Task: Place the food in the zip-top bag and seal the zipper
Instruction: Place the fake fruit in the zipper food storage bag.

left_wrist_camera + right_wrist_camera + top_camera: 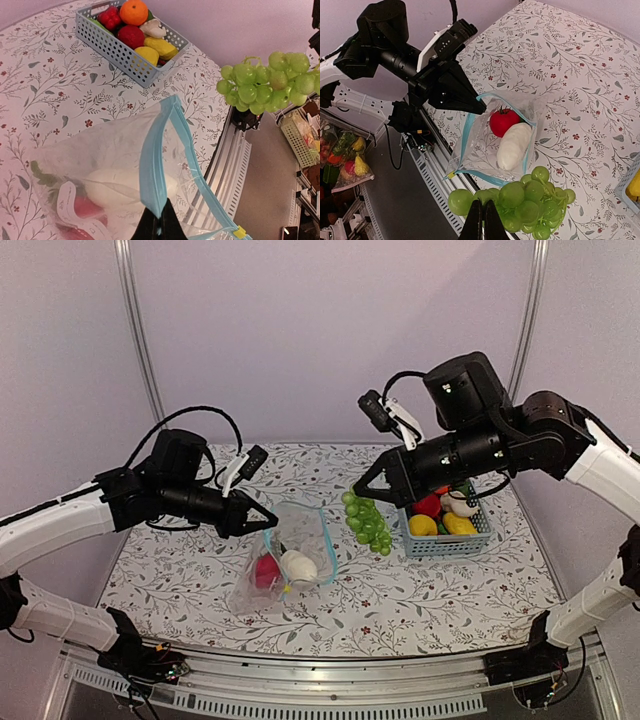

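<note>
The zip-top bag (296, 552) lies mid-table with its mouth lifted open. Inside it are a red tomato (503, 121) and a white radish (514, 145). My left gripper (271, 523) is shut on the bag's upper lip, pinching the light blue zipper (156, 165) between its fingers (172, 227). My right gripper (358, 493) is shut on the stem end of a green grape bunch (530, 197). The bunch hangs in the air just right of the bag's mouth, between bag and basket.
A light blue mesh basket (447, 543) stands at the right, holding an orange (133, 11), a red fruit (131, 36), a yellow lemon (160, 47) and other pieces. The table's metal front rail (330, 685) runs close below the bag.
</note>
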Available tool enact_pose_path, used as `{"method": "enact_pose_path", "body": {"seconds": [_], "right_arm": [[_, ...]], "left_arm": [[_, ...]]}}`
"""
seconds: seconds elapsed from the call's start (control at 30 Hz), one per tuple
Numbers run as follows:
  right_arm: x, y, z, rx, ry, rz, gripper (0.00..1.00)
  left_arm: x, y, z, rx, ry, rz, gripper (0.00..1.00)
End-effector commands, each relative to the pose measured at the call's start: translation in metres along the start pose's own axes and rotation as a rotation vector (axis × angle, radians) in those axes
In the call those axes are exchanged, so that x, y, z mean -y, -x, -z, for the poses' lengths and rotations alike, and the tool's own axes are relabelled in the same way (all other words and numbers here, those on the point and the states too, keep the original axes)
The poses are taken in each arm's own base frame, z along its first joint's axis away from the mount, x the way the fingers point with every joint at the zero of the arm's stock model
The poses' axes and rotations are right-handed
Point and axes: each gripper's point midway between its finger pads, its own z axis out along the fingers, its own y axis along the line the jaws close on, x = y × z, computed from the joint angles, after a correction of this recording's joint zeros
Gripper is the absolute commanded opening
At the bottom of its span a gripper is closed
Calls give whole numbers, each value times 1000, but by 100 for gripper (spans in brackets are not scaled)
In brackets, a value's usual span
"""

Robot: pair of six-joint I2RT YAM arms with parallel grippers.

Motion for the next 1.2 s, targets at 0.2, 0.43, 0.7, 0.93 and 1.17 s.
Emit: {"method": "enact_pose_path", "body": {"seconds": [0.2,0.43,0.7,0.93,1.17], "right_arm": [[-38,11,-38,17,74,-18,0],[-43,13,-68,10,84,-28,0],[-37,16,-97,29,53,11,0],[-35,22,-107,77,46,12,0],[-3,-29,-141,-44,-38,-16,0]], "left_arm": [[-1,0,2,11,-1,18,0],[2,1,3,14,-17,18,0],[3,1,2,14,-27,20,0],[3,3,3,16,-28,18,0],[5,6,7,30,-32,15,0]]}}
